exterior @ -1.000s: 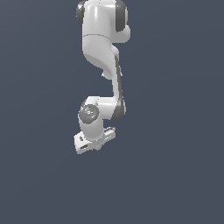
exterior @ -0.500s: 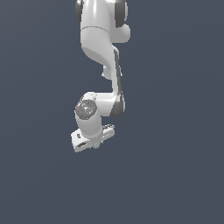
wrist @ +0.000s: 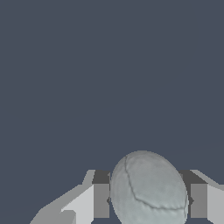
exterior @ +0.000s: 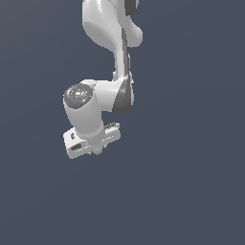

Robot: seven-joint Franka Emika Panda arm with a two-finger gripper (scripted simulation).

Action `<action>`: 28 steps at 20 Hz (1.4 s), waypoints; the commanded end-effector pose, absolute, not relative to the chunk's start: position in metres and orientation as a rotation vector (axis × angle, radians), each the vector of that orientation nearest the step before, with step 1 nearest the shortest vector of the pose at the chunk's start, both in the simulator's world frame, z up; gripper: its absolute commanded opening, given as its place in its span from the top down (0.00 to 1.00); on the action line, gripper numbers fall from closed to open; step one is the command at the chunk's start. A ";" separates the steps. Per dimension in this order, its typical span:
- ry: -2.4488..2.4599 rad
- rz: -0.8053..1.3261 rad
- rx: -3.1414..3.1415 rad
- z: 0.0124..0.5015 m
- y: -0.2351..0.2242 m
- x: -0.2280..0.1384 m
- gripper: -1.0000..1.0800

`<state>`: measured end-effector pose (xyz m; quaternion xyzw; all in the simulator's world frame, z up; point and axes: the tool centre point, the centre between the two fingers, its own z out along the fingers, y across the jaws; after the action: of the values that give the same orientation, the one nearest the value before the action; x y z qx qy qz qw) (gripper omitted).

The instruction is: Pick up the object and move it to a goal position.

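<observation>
The object [wrist: 148,190] is a pale grey-green ball with faint crack-like lines, and it fills the gap between my two fingers in the wrist view. My gripper [wrist: 149,200] is shut on it, one finger pad [wrist: 101,199] pressed against each side. In the exterior view the white arm hangs down from above and the gripper [exterior: 98,149] sits under the wrist, with only a small bit of the object [exterior: 98,151] peeking out below the hand.
A plain dark grey-blue surface [exterior: 191,191] fills both views, with no other thing on it.
The arm's wrist and gripper have drifted slightly toward the exterior view's left and a little up, with the ball still held.
</observation>
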<state>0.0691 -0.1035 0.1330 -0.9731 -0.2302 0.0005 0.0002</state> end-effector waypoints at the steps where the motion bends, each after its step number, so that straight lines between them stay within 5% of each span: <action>1: -0.723 0.001 -3.057 0.162 -0.110 0.069 1.00; 16: -0.724 0.000 -3.057 0.318 -0.148 0.075 1.00; 28: -0.723 0.000 -3.057 0.368 -0.161 0.080 1.00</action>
<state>0.0795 -0.1598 0.3644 -0.9732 -0.2300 -0.0003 -0.0001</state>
